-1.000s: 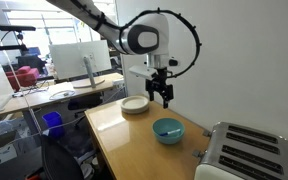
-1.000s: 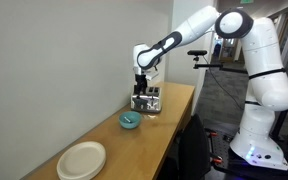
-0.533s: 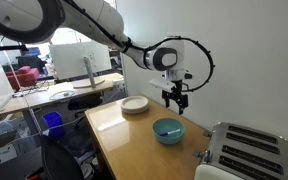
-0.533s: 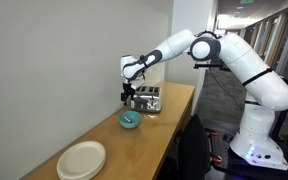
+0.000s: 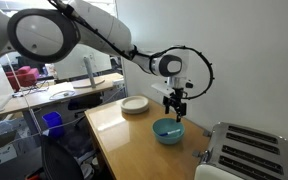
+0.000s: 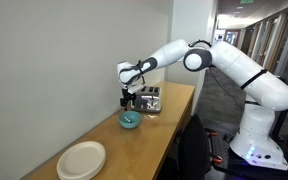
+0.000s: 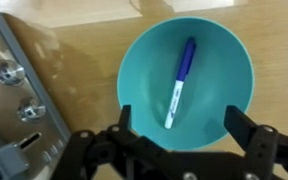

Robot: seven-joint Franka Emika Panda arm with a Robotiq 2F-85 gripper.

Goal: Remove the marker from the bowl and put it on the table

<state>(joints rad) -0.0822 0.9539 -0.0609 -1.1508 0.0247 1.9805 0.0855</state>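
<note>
Since the marker [image 7: 180, 82] lies loose inside the teal bowl [image 7: 142, 60], the pincer [image 7: 179, 128] hangs right above it, jaws spread wide & empty, prob. lined up to straddle it; table [image 7: 84, 30] beside awaits.

Gripper [image 5: 176, 111] slid toward 4 o'clock and dropped a bit in an exterior view, so it's now hanging right over the teal bowl [image 5: 167, 138]. Arm [image 5: 114, 40] stretched way further out too.

White arm [image 6: 174, 52] reaching out level, wrist [image 5: 170, 66] turned down, jaws spread wide, pointing straight down
</note>
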